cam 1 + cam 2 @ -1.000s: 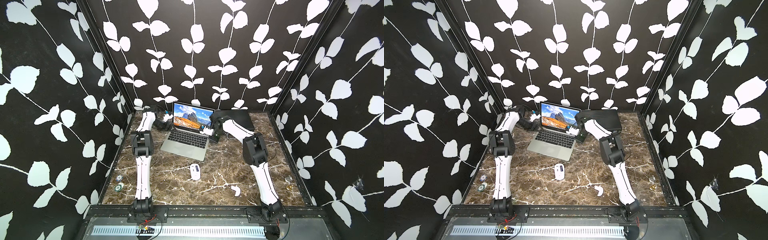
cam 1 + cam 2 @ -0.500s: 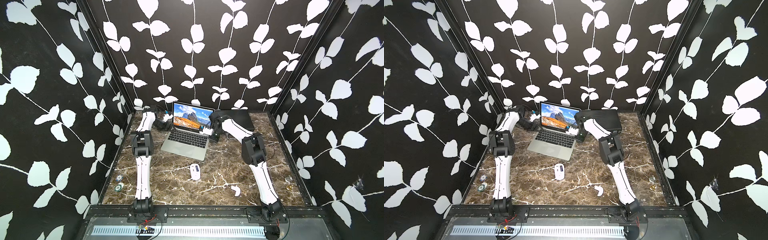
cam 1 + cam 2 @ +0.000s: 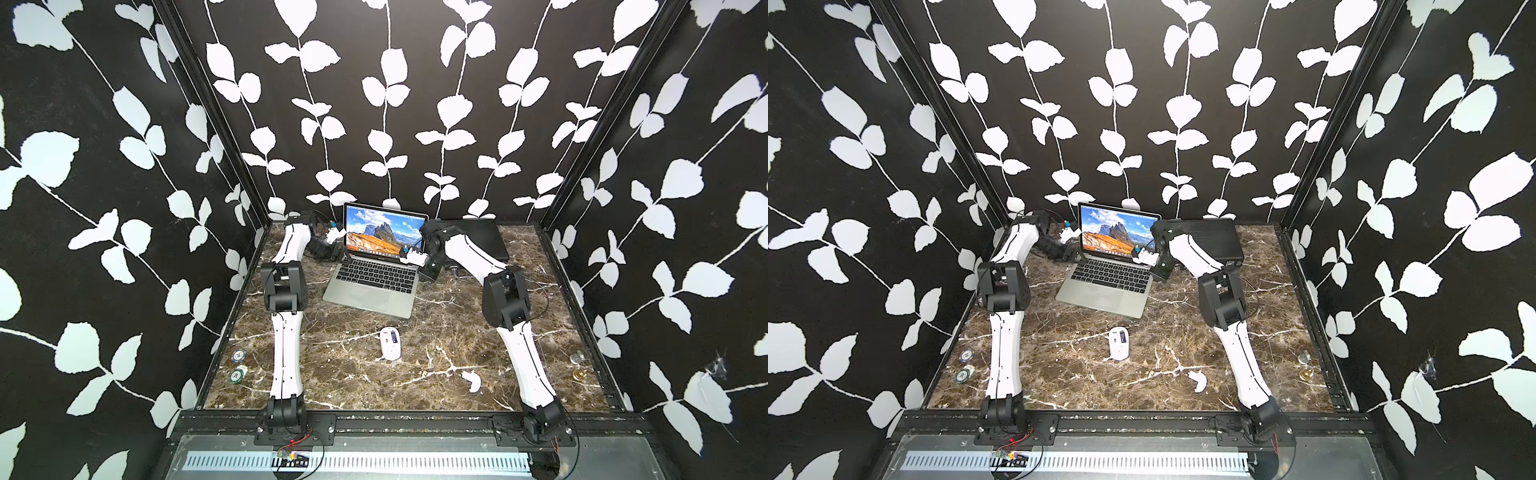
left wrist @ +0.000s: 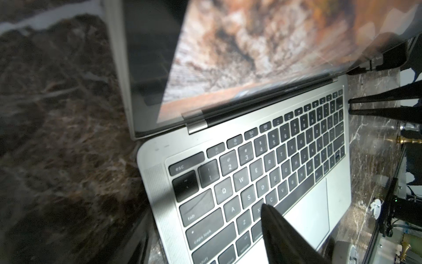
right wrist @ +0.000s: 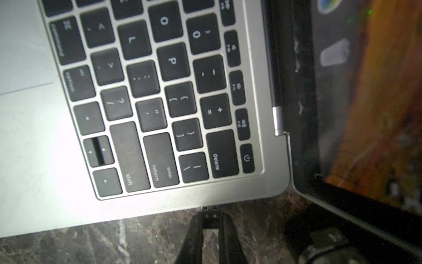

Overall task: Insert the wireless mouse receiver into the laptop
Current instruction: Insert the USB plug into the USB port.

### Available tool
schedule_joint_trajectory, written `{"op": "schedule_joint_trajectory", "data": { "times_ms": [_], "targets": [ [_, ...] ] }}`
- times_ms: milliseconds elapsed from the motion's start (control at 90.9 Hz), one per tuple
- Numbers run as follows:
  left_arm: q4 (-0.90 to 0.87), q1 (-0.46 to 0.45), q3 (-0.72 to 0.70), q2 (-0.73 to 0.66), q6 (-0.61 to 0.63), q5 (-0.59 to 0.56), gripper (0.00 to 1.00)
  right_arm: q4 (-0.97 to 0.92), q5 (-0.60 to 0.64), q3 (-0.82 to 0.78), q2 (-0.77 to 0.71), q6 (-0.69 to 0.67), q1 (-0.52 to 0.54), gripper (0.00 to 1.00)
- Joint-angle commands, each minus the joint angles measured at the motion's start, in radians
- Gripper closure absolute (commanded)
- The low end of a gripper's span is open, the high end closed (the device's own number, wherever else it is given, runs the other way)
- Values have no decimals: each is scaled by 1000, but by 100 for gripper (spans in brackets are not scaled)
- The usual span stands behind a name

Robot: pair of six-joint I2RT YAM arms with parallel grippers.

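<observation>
The left tool [image 3: 341, 252] hangs at the laptop's [image 3: 374, 286] rear left corner, jaws spread wide and gripping nothing. One finger [image 4: 285, 235] reaches over the keys. The laptop stands open on the marble surface [image 3: 353, 374]. The wireless mouse [image 3: 390, 343] lies on the surface just in front of the laptop, well apart from both tools. At the laptop's right edge, near its rear corner, the right tool [image 5: 210, 222] is clenched on the small black receiver [image 5: 209, 213]. The receiver's metal end meets that edge; how deep it sits I cannot tell. A loose white cover [image 3: 473, 380] lies front right of the laptop
</observation>
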Motion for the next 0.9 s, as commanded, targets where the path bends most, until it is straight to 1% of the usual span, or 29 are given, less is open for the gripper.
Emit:
{"op": "schedule_joint_trajectory", "data": {
  "times_ms": [0,132,220,473,616,726,803,891],
  "targets": [
    [-38,-26,4,21,26,47,25,57,-57,38,-2,4,18,100],
    [-34,-26,5,21,25,51,25,60,29,22,5,-48,33,100],
    [-34,-26,5,21,23,52,25,88,59,-6,-2,-63,39,100],
    [-31,-27,5,20,21,58,25,106,65,4,14,-62,51,100],
    [-35,-30,6,21,25,61,25,76,56,52,41,-34,51,100],
    [-36,-29,6,21,28,58,25,63,0,85,48,25,37,100],
    [-34,-30,6,45,26,61,25,66,-54,89,41,71,26,100],
    [-36,-30,6,45,28,61,25,68,-69,85,36,96,26,100]
  ]
}}
